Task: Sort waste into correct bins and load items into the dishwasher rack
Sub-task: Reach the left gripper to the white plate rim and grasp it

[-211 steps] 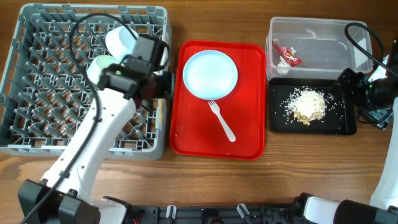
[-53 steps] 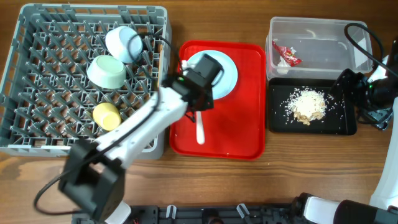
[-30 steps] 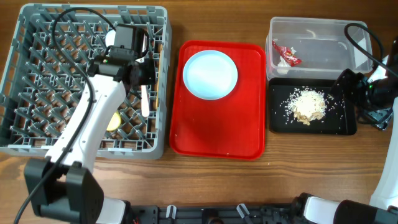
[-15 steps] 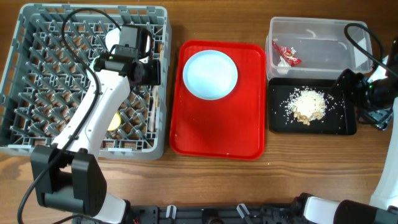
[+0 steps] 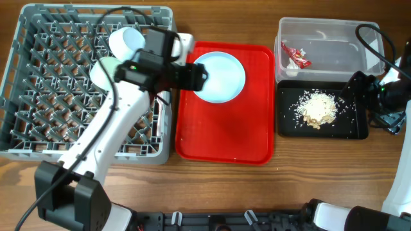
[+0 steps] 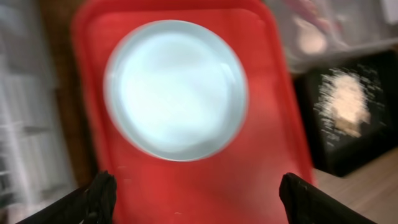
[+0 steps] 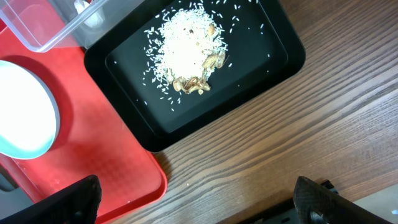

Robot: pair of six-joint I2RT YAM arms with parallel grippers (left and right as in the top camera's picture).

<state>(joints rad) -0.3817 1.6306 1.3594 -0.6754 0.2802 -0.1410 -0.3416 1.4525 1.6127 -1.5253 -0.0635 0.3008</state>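
1. Noting left claw [image 5: 196,76] spread wide and empty, with nothing between the fingers
2. Just ahead of that claw, roughly centred between the finger lines: pale blue plate [image 6: 175,88], lying flat on red tray [image 5: 225,135]; wrist view blurred, so rim detail unclear
3. Behind the claw: dishwasher rack [image 5: 13,77], already holding pale blue bowl [image 5: 125,42] and pale green bowl [image 5: 99,69]
4. Well beyond the plate from the claw: clear tub [image 5: 334,38] with wrapper [image 5: 297,58] inside, and black tray [image 5: 353,125] carrying crumbs [image 5: 318,108]; waste judged sorted
5. Judging the plate stiff, light, smooth and likely slippery; material not clear, so best treated as breakable
6. Lying flat, so little room for a finger under it; best hold judged at the rim nearest the claw, one finger over the lip and one under, pinching firmly before tilting it up for the rack pegs
7. Right claw [image 7: 196,193] also wide and empty, with the black tray just ahead of it
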